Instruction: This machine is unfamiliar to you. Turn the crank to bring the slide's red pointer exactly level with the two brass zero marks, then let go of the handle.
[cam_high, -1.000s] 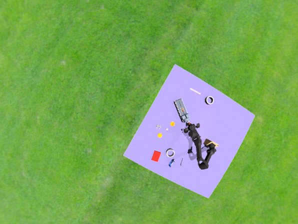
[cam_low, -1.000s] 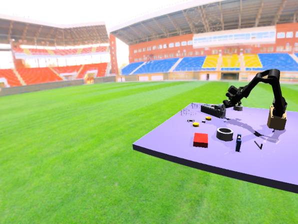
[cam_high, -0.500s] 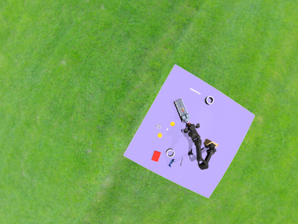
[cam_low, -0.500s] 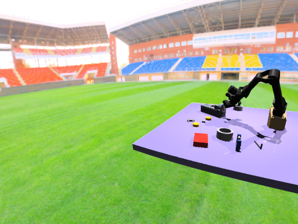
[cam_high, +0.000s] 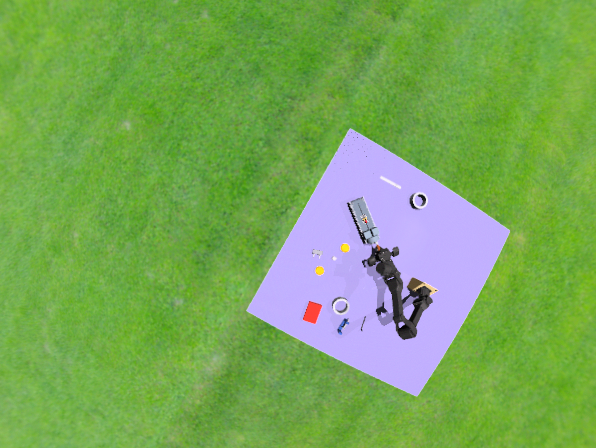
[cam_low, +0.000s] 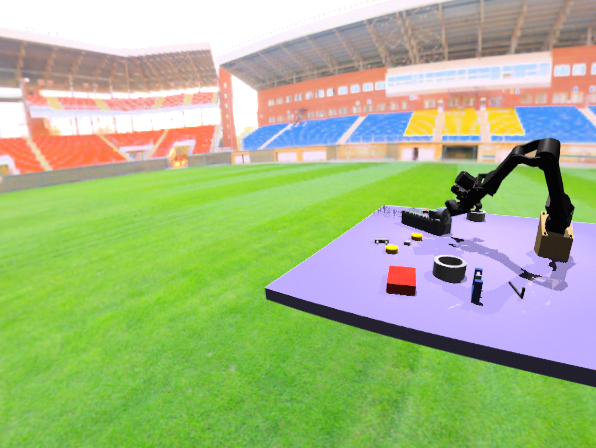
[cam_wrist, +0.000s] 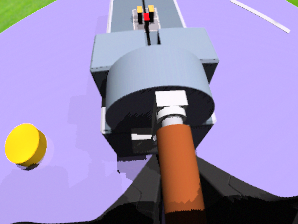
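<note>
The grey crank machine (cam_high: 358, 204) (cam_low: 422, 222) (cam_wrist: 160, 67) lies on the purple table, its round housing towards the arm. The orange handle (cam_wrist: 175, 145) sticks out from a white crank fitting (cam_wrist: 171, 98) slightly right of the middle of the housing's dark face in the wrist view. My gripper (cam_high: 379, 249) (cam_wrist: 170, 160) is shut on the handle; the fingertips are partly hidden. The red pointer (cam_wrist: 146, 17) shows on the slide between the two brass marks (cam_wrist: 139, 9) (cam_wrist: 151, 8), and looks slightly nearer the housing than their tops. Whether it is exactly level, I cannot tell.
A yellow disc (cam_high: 345, 248) (cam_low: 417, 236) (cam_wrist: 25, 145) lies left of the housing in the wrist view. Another yellow disc (cam_high: 320, 270) (cam_low: 391, 248), a red block (cam_high: 312, 312) (cam_low: 401, 280) and a ring (cam_high: 341, 306) (cam_low: 449, 270) lie farther off. A second ring (cam_high: 419, 200) lies beyond the machine.
</note>
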